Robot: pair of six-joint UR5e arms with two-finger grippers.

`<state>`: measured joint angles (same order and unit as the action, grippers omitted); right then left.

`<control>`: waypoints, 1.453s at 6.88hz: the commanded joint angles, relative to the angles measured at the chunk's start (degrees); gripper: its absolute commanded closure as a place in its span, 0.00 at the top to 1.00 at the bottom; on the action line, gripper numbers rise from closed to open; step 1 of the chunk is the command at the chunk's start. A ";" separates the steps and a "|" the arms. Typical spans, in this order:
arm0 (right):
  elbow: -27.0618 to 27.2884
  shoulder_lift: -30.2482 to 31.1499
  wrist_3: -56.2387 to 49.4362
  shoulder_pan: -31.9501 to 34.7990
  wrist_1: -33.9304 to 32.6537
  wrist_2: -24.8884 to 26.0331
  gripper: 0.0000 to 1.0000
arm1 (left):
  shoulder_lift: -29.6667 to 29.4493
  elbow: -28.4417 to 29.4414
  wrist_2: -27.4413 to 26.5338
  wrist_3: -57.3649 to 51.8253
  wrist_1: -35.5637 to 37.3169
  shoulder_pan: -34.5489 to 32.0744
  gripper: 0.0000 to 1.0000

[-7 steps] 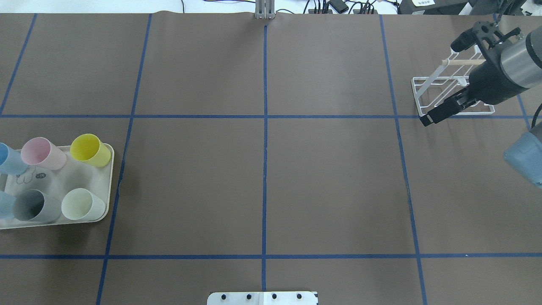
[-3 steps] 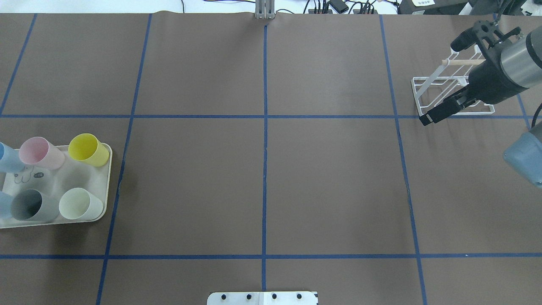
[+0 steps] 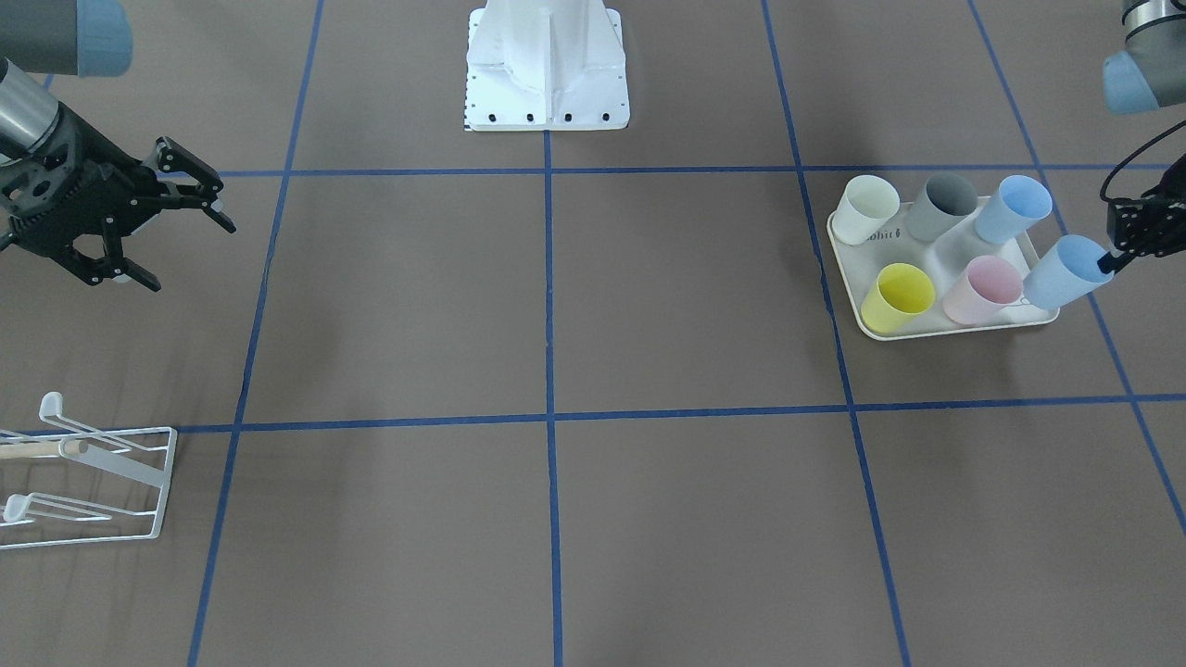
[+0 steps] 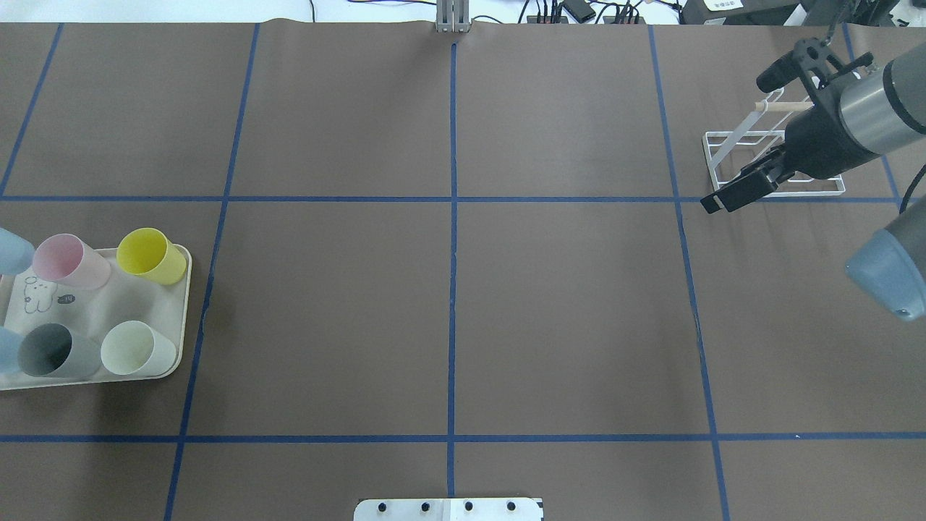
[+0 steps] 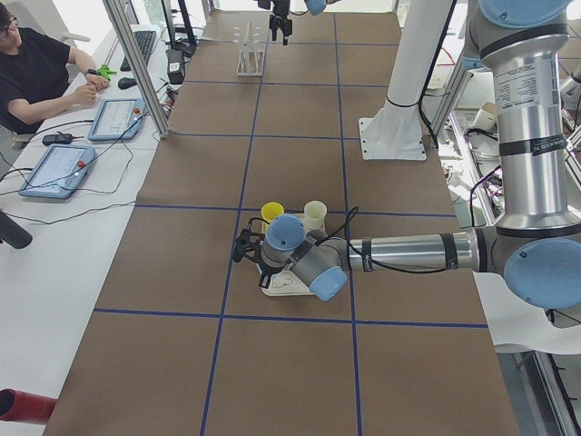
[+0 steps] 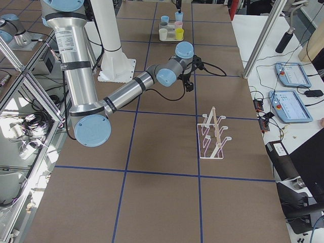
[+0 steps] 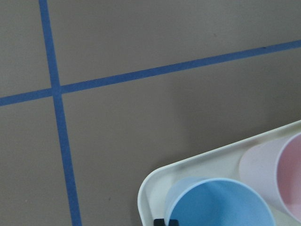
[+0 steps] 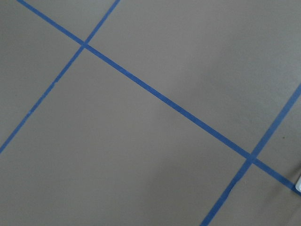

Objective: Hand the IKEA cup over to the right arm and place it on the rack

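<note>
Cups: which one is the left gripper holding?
The blue cup beside the pink cup: the left gripper pinches its rim. The other blue cup stands free.

Right gripper point(image 3: 190, 252) sits at the upper left of the front view, jaws spread wide, nothing between them. Left gripper point(image 3: 1112, 257) pokes in at the right edge, pinched on the rim of a blue cup point(image 3: 1061, 273). Left arm point(image 5: 408, 250) reaches out flat from the right in the left-side view.
</note>
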<state>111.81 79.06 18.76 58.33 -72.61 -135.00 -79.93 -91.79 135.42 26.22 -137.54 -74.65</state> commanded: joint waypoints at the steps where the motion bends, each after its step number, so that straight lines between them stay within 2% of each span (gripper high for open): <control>1: -4.56 -4.33 0.05 -3.03 7.55 0.35 0.96 | -0.40 -1.63 7.54 -0.03 2.00 -5.13 0.00; 2: -5.80 -5.75 0.05 -4.26 9.84 1.48 0.96 | -1.10 -4.60 10.97 0.06 7.85 -7.50 0.00; 3: -7.38 -5.85 0.05 -5.75 15.78 2.80 0.96 | -3.11 -10.02 12.92 0.32 16.78 -9.79 0.00; 4: -10.09 -6.20 0.05 -7.42 23.06 3.51 0.93 | -7.57 -15.13 13.02 1.02 27.40 -11.03 0.00; 5: -13.08 -7.07 0.05 -9.09 29.74 4.21 0.92 | -9.96 -17.96 13.98 3.81 32.99 -10.96 0.00; 7: -15.91 -7.78 0.05 -12.16 39.43 6.58 0.92 | -13.23 -18.69 24.75 19.76 27.81 -9.47 0.00; 9: -16.01 -7.87 4.51 -17.95 46.99 15.24 0.93 | -15.50 -17.65 25.07 38.54 12.20 -1.76 0.00; 10: -16.01 -8.31 7.23 -21.29 51.13 20.08 0.94 | -18.31 -17.90 21.32 47.17 8.47 1.93 0.00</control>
<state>95.89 71.11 22.89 40.91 -26.59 -120.65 -95.43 -109.78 159.37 62.55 -122.98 -77.06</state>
